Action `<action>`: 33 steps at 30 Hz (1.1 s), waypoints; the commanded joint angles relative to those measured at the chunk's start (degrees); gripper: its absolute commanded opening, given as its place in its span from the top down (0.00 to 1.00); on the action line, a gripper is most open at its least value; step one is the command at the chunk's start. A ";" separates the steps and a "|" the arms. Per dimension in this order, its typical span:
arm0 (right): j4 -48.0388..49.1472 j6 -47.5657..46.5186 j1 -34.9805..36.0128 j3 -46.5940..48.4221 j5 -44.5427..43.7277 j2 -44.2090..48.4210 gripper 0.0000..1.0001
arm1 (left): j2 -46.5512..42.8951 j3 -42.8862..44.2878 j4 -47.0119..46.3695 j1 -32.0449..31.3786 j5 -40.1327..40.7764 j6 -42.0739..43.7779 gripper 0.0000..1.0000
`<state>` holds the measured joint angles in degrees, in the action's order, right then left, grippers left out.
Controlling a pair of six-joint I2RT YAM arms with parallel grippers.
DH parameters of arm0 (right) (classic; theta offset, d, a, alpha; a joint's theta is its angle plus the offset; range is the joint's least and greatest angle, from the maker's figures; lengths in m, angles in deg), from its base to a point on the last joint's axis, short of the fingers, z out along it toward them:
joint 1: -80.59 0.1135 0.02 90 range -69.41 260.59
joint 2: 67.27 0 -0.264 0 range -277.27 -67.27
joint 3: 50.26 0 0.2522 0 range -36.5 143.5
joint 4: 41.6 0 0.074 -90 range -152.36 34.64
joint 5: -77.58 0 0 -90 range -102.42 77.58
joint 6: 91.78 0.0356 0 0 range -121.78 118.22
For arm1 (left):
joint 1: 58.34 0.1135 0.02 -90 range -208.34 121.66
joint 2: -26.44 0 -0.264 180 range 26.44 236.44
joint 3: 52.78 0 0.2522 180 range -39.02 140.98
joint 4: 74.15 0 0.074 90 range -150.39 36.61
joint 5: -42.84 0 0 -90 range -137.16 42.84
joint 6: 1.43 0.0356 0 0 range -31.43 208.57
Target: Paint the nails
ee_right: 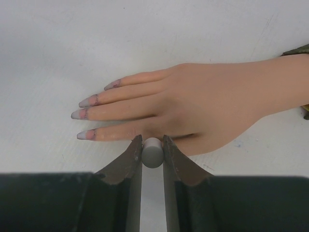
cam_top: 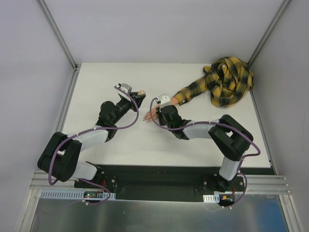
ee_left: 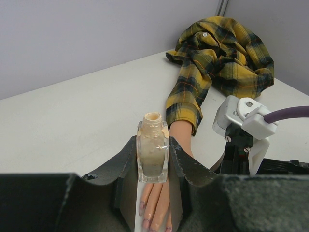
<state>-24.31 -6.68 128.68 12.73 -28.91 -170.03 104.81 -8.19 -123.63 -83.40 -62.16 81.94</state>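
At the near table edge: the left arm [cam_top: 72, 150] and right arm [cam_top: 227, 140] are both bolted down, each with its elbow folded back toward its own side.
Left arm pose: the forearm slants forward and to the right, toward the middle of the white table [cam_top: 106, 77].
Left gripper [ee_left: 153, 145]: clenched on a small beige bottle [ee_left: 153, 154], a finger pressed to each side. The bottle stands upright and its neck is open at the top.
Right arm pose: the forearm runs leftward, low over the table, with the wrist above the mannequin hand [ee_right: 193, 111].
Right gripper [ee_right: 152, 142]: clamped on a small grey round piece [ee_right: 152, 153], probably a brush cap, though any stem is hidden. Its tips sit right at the near edge of the mannequin hand; I cannot tell whether they touch it.
Mannequin hand: flat on the table, palm down, fingers slightly spread.
Nails [ee_right: 79, 114]: pale lilac-pink with darker streaks at their bases. They tip the four visible fingers mid-table and point left and toward the near table edge.
Plaid sleeve [cam_top: 188, 94]: yellow and black, running from the wrist toward the far right.
Far right corner: the shirt heap [cam_top: 228, 79], same plaid, lies bunched up.
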 commanded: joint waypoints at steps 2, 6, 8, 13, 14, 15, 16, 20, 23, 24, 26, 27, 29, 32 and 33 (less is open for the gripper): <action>2.88 0.86 -0.37 -0.72 -2.14 2.65 0.99 | -0.67 0.81 -4.52 0.19 -1.60 -0.31 1.00; 3.93 0.69 -0.20 -1.33 -0.39 3.18 1.00 | -0.85 0.72 -4.43 0.19 -1.43 -0.22 1.00; 5.68 0.25 -0.20 -2.12 1.54 3.44 1.00 | -0.85 0.72 -4.34 0.19 -1.43 -0.13 1.00; 7.01 -0.45 0.68 -3.09 3.13 4.76 0.99 | -0.85 0.72 -4.26 0.19 -1.61 -0.22 1.00; 7.01 -0.54 0.86 -3.61 2.87 5.11 0.99 | -0.85 0.72 -4.34 0.19 -1.61 -0.22 1.00; 7.10 -0.54 0.95 -3.79 2.78 5.29 1.00 | -0.94 0.72 -4.26 0.19 -1.52 -0.22 1.00; 7.36 -0.46 0.95 -3.97 2.78 5.64 1.00 | -0.76 0.72 -4.26 0.19 -1.52 -0.22 1.00; 7.01 -0.19 0.95 -3.62 2.52 4.77 1.00 | -0.59 0.90 -4.34 0.19 -1.78 -0.31 1.00; 6.31 -0.10 0.86 -3.18 1.99 4.50 1.00 | -0.59 0.90 -4.26 0.19 -1.78 -0.31 1.00; 5.70 0.07 0.86 -3.18 0.95 4.50 1.00 | -0.67 0.90 -4.26 0.19 -1.87 -0.31 1.00; 5.25 -0.01 0.77 -3.09 0.06 4.59 0.99 | -0.58 0.99 -4.17 0.19 -1.87 -0.31 1.00; 5.08 0.07 0.77 -3.09 -0.38 4.59 1.00 | -0.50 1.07 -4.17 0.19 -2.04 -0.31 1.00; 4.90 0.07 0.68 -3.00 -0.56 4.50 1.00 | -0.50 1.08 -4.08 0.19 -2.13 -0.40 1.00; 4.55 0.25 0.51 -2.92 -1.78 4.50 1.00 | -0.50 1.08 -3.99 0.19 -2.13 -0.22 1.00; 4.11 0.34 0.59 -2.83 -1.96 4.41 1.00 | -0.50 1.08 -3.91 0.19 -1.96 -0.31 1.00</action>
<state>-20.56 -6.86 129.36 8.84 -28.41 -167.32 104.81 -8.19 -123.61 -83.40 -62.41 81.94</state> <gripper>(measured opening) 0.210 0.236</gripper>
